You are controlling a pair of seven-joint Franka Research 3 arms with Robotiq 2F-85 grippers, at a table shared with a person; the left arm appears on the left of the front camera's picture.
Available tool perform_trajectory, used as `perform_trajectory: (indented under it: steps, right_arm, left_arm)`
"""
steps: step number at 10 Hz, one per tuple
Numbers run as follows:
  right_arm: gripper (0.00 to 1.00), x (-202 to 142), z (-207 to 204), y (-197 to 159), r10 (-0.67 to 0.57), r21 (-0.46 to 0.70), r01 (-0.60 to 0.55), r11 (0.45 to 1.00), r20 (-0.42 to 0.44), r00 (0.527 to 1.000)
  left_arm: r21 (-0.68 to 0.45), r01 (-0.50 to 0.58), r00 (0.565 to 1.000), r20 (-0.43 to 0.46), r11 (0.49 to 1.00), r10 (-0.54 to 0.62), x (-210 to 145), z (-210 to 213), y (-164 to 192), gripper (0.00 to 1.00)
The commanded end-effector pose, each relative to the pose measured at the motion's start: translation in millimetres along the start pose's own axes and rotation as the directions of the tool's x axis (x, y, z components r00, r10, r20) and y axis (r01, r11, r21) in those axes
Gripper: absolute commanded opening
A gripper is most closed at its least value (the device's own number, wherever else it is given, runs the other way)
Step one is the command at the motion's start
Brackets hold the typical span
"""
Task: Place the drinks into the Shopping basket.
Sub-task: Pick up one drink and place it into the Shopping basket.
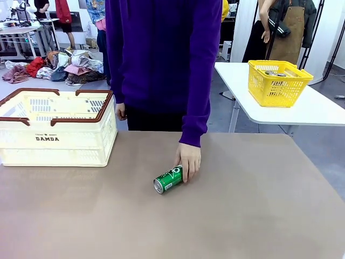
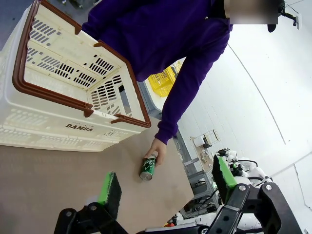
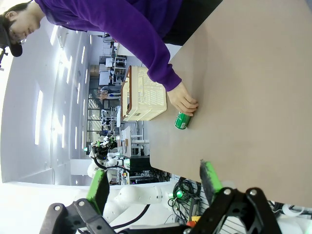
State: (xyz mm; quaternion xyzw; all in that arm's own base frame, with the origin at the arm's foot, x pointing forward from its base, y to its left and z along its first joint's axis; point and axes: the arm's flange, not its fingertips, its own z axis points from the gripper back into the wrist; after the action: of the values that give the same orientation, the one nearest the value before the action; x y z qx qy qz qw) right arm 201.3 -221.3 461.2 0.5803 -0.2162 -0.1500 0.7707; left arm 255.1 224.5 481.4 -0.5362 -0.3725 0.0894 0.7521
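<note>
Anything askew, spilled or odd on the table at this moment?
The small green drink can with silver ends lies on its side on the brown table, with the person's hand touching it. No spill or damage shows. The cream-white perforated plastic basket stands level.

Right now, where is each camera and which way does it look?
Front: on the robot's side, facing across the table at the person, whose hand touches the green can.
Left wrist: above the table, looking past the open left gripper at the white basket.
Right wrist: rolled sideways, looking past the open right gripper along the table.
All share the can.
</note>
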Motion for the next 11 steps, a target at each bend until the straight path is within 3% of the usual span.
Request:
perform_trajectory:
  steps: [1,4,6,7,8,11]
  right_arm:
    - [1.00,3,2,2,0.027,0.020,-0.027,0.999,0.008,1.000]
    - [1.00,3,2,2,0.027,0.020,-0.027,0.999,0.008,1.000]
    - [1.00,3,2,2,0.027,0.020,-0.027,0.999,0.008,1.000]
    - [1.00,3,2,2,0.027,0.020,-0.027,0.999,0.008,1.000]
    - [1.00,3,2,2,0.027,0.020,-0.027,0.999,0.008,1.000]
    - [1.00,3,2,2,0.027,0.020,-0.027,0.999,0.008,1.000]
  left_arm:
    - [-0.013,0.020,1.000,0.010,1.000,-0.020,2,0,0,1.00]
    - [0.000,0.000,1.000,0.000,1.000,0.000,0,0,0,1.00]
    - [0.070,0.056,0.995,-0.080,0.996,-0.051,6,-31,-25,1.00]
    - [0.062,0.012,0.994,-0.105,0.998,-0.005,11,-40,-25,1.00]
    - [0.025,0.033,0.998,-0.048,0.999,-0.032,3,-19,-12,1.00]
    - [0.042,0.032,0.997,-0.072,0.999,-0.029,5,-31,-17,1.00]
